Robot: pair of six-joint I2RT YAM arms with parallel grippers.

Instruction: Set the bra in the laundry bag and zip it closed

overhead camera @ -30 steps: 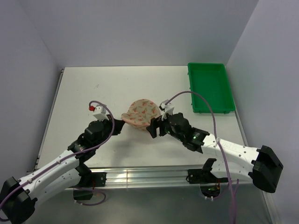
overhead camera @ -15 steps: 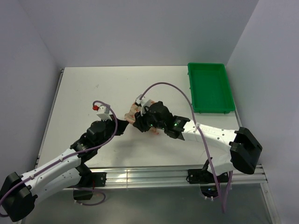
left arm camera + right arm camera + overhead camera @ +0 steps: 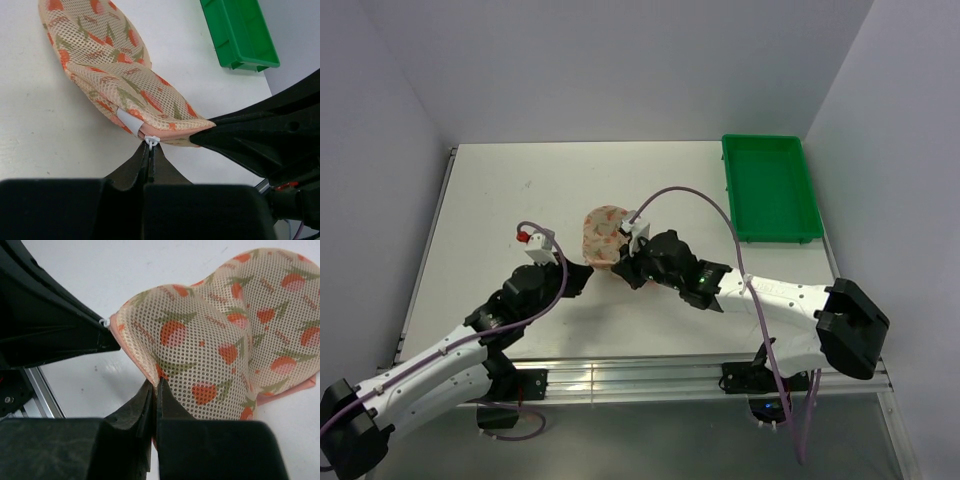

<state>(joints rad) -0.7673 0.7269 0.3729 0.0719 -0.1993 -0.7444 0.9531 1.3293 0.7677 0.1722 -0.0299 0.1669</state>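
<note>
Surface [image 3: 520, 200]: white, matte, with a faint dark speck toward the far left. A metal rail [image 3: 640, 378] runs along the near edge. Pale grey walls [image 3: 620, 70] close the back and both sides.

Green tray [image 3: 770, 185]: at the far right corner of the surface, long side along the right wall, well apart from everything else.

Laundry bag [image 3: 603, 235]: near the middle of the surface, a peach mesh pouch with red-orange prints, two lobes bulging. Its far part rests on the surface and its near corner is lifted between the two arms. What is inside cannot be seen.

Left arm [image 3: 450, 350]: reaches in from the near left. Left jaws are clenched on a small white tab [image 3: 151, 140] at the bag's near corner, beside the pink zip trim.

Right arm [image 3: 780, 295]: reaches across from the near right. Right jaws are pinched tight on the mesh edge of the bag [image 3: 210, 340], just beside the left jaws.
</note>
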